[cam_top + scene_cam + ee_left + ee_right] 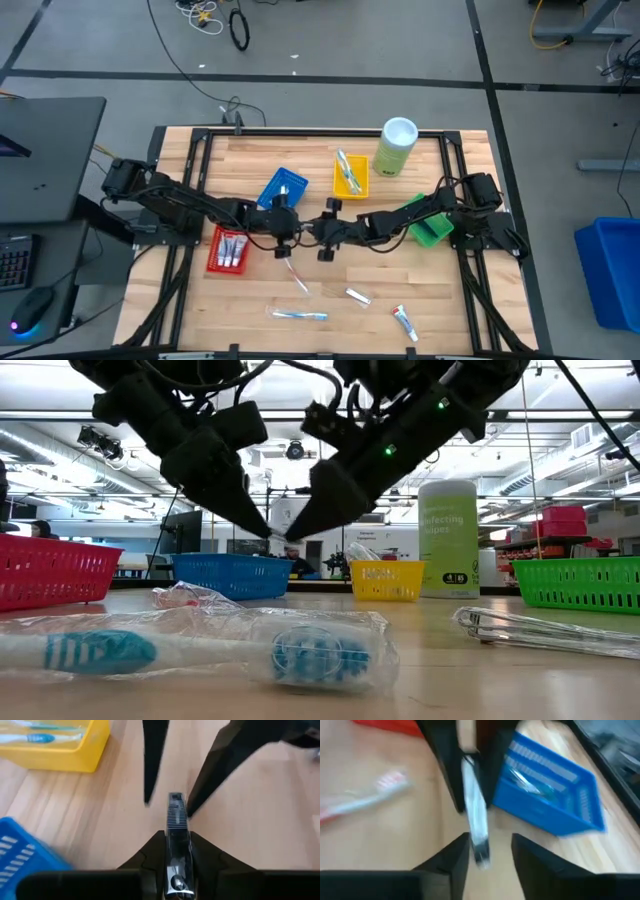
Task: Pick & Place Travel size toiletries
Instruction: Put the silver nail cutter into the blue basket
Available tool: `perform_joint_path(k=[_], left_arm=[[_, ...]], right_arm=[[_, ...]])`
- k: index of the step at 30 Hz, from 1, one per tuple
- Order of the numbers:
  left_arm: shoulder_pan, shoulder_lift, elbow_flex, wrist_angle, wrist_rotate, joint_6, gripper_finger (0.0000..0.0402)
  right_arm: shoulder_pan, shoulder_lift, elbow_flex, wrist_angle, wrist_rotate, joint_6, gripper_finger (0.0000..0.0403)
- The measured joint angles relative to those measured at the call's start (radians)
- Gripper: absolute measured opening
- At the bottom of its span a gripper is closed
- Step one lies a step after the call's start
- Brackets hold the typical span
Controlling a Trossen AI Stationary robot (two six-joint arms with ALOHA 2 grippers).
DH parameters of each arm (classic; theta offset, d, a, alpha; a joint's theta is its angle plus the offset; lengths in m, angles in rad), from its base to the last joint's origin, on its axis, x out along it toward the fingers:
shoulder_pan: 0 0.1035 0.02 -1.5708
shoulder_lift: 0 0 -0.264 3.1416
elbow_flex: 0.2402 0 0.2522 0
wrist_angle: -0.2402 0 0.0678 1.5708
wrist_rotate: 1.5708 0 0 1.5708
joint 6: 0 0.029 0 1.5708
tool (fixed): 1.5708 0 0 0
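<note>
Left gripper (176,832) pinches a wrapped nail clipper (175,815), light, stiff, film slippery; right gripper (487,851) spread, should take the free end.

Tabletop (200,310): your wooden surface.
Trays on it: red (228,249), blue (283,188), yellow (350,174), green (432,230).
Canister (396,147): upright, beside yellow.
Loose toiletries: toothbrush (300,315), tube (405,321).

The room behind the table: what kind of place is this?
Probably a robotics lab or workshop: a bare grey floor with loose cables, exposed ceiling ducts, and a desk with keyboard beside the table.
</note>
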Motion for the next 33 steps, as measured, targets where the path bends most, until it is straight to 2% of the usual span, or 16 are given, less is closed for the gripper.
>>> perform_joint_path(k=[5,10,12,16,22,27,33], left_arm=[[-0.001,-0.029,0.009,-0.088,-0.146,-0.006,0.0067],[0.023,-0.13,0.051,-0.251,-0.411,-0.038,0.0072],[0.06,-0.163,0.051,-0.296,-0.456,-0.124,0.0072],[0.164,-0.159,0.039,-0.334,-0.41,-0.343,0.0067],[0.257,-0.047,-0.013,-0.295,-0.257,-0.449,0.008],[0.265,0.015,-0.017,-0.253,-0.236,-0.448,0.0094],[0.29,0.036,-0.016,-0.238,-0.18,-0.426,0.013]], right_arm=[[-0.002,0.0,0.0,-0.109,0.1,0.121,0.02],[-0.01,0.0,0.0,-0.162,0.106,0.195,0.0232],[-0.011,0.0,0.0,-0.161,0.105,0.195,0.0238],[-0.012,0.0,0.0,-0.161,0.101,0.195,0.0242],[-0.012,0.0,0.0,-0.161,0.071,0.195,0.0233],[-0.012,0.0,0.0,-0.161,0.071,0.194,0.0225],[-0.012,0.0,0.0,-0.162,0.068,0.194,0.0229]])
